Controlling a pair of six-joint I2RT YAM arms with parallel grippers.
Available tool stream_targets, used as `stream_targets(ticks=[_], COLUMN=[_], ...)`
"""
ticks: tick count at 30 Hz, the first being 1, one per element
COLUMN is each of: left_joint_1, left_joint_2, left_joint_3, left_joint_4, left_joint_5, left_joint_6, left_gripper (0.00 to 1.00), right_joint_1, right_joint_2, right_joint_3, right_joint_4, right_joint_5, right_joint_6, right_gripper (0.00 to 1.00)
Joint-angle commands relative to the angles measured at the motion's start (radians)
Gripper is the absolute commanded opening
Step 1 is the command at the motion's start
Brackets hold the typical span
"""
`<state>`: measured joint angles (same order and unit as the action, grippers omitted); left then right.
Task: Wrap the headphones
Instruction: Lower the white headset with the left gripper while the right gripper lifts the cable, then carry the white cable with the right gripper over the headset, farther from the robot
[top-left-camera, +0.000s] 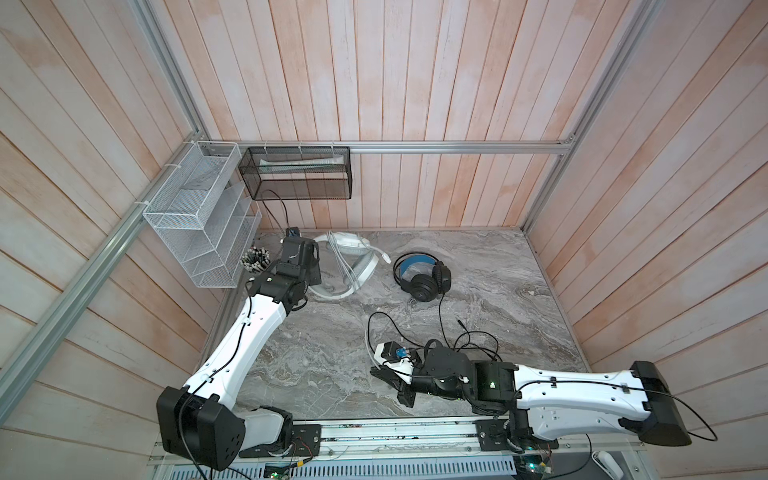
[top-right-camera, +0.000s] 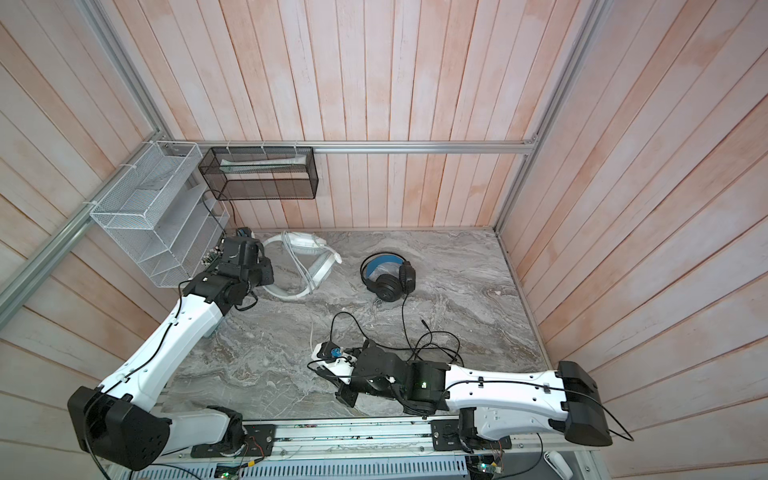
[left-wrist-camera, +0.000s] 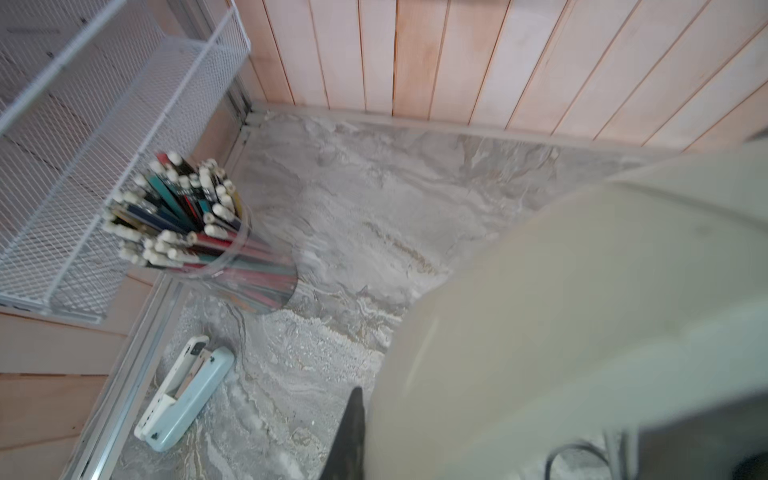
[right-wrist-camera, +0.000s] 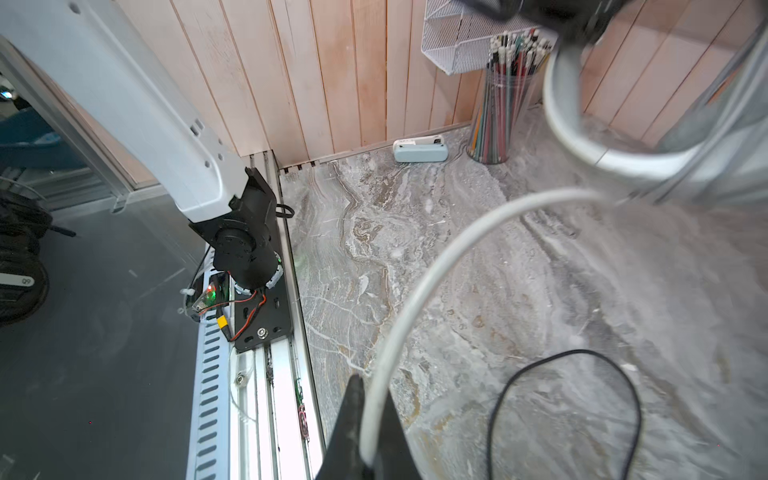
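At the table's left rear corner, the left gripper (top-left-camera: 309, 271) was clamped narrow on the white headset (top-left-camera: 353, 259). Only one dark finger (left-wrist-camera: 353, 424) showed in the left wrist view, beside the headset's blurred pale shell. Nearer the front and to its right, the right gripper (right-wrist-camera: 371, 401) was pinched on the grey-white cable (right-wrist-camera: 415, 299), which rose from between its fingers in a curve toward the white headset. Room was tight on the left. A white mesh rack (top-left-camera: 195, 224) on the side wall, a clear cup of pencils (left-wrist-camera: 199, 232) and a pale blue stapler (left-wrist-camera: 187, 395) lined that edge close to the left gripper. A black mesh basket (top-left-camera: 299, 174) hung on the back wall above it. The marble tabletop (top-left-camera: 519, 282) lay open through the middle and along the right wall. The black headset (top-left-camera: 422, 284), blue inside its band, sat toward the rear centre, right of the white one and apart from both grippers. Its black cable (top-left-camera: 441, 324) trailed forward into loose loops near the right gripper.
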<state>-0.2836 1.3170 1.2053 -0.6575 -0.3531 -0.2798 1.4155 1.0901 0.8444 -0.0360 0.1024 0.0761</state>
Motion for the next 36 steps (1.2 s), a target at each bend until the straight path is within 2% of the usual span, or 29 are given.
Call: stream_targets(ticks=[1,8,14,16,20,26,27,30,36], left_joint_1=[-0.036,-0.268,-0.442,-0.492,-0.586,-0.663,-0.702,-0.727,-0.760], left_joint_2=[-0.024,0.022,-0.033,-0.075,-0.170,-0.289,-0.314,-0.373,-0.425], left_joint_3=[-0.028,-0.077,-0.152,-0.193,-0.275,-0.383,-0.403,-0.454,-0.490], left_joint_4=[0.131,0.085,0.100,0.124,0.154,0.150,0.154,0.176,0.234], left_joint_5=[-0.036,-0.259,-0.388,-0.393,-0.413,-0.419,-0.416,-0.403,-0.347], left_joint_6=[0.002,0.089,0.192,0.240,0.285,0.285,0.280,0.253,0.246], left_gripper=[0.00,0.00,0.00,0.00,0.00,0.00,0.00,0.00,0.00], right_joint_1=[0.014,0.014,0.009,-0.009,-0.077,-0.215,-0.248,-0.319,-0.377], right_joint_2=[-0.038,-0.040,-0.068,-0.085,-0.075,-0.025,-0.015,0.005,0.076], right_joint_3=[0.146,0.442,0.454,0.436,0.442,0.430,0.430,0.430,0.436], right_joint_4=[-0.266,-0.470,-0.422,-0.372,-0.315,-0.224,-0.211,-0.177,-0.122], right_joint_5=[0.119,0.200,0.366,0.382,0.338,0.314,0.308,0.274,0.235], right_joint_6=[-0.113,-0.292,-0.400,-0.427,-0.441,-0.450,-0.444,-0.415,-0.395], right_gripper=[0.00,0.00,0.00,0.00,0.00,0.00,0.00,0.00,0.00])
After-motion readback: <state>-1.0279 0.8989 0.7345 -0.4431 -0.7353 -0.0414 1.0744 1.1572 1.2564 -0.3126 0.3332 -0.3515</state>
